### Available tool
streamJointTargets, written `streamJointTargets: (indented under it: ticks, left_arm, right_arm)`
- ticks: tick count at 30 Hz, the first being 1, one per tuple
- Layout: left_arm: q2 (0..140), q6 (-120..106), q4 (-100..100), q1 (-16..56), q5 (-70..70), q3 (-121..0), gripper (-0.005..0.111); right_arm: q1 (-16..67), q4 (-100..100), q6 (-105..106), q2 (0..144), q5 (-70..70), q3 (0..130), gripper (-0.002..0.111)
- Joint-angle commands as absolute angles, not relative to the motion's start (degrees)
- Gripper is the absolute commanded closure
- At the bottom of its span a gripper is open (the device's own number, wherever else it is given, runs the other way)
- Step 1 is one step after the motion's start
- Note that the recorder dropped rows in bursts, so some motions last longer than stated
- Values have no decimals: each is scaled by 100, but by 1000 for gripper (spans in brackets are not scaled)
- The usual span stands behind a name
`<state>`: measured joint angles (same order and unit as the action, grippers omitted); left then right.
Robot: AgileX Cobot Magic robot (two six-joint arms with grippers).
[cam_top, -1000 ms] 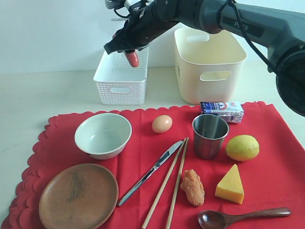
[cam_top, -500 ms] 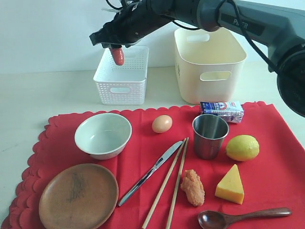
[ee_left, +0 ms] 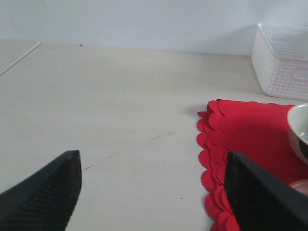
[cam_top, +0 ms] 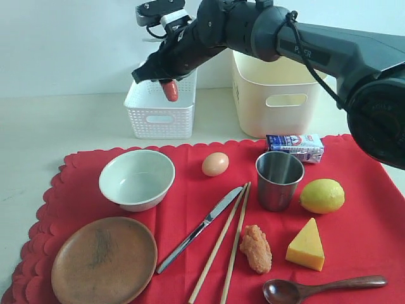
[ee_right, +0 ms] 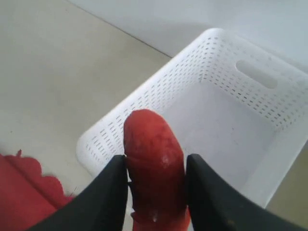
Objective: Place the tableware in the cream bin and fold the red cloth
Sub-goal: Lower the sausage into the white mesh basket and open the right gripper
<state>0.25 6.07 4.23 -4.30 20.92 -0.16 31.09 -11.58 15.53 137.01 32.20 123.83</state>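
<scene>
red cloth (cam_top: 373, 244) cropped at edges, sausage (ee_right: 154, 144) half hidden in right claw (cam_top: 168, 81)

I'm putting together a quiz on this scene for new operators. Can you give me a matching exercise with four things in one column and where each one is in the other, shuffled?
Things
1. sausage
2. cup
3. spoon
4. cream bin

Places
A. standing upright on the red cloth
B. on the bare table, beyond the cloth's far edge
C. held by the right gripper above the white basket
D. lying flat near the cloth's near edge

Pairs: 1-C, 2-A, 3-D, 4-B
</scene>
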Motion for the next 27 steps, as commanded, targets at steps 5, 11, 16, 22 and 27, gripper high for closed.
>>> streamJointTargets:
  ticks: [5, 11, 16, 22, 27]
  left_arm:
    - [0, 620, 431, -395, 2027, 0, 29]
    - [0, 620, 431, -395, 2027, 0, 29]
    - [0, 620, 431, -395, 2027, 0, 29]
    - [0, 620, 431, -395, 2027, 0, 29]
    - [0, 620, 431, -395, 2027, 0, 29]
  right_arm:
    - [3103, -910, 1694, 13671, 3211, 12432, 108]
    - [3017, -778, 2172, 13550, 3651, 12432, 108]
    - [2698, -1595, 3134, 13445, 3778, 12432, 108]
    - [2082, -3849, 5448, 13474, 4026, 12324, 108]
    - [1852, -5221, 6886, 13663, 3882, 12324, 108]
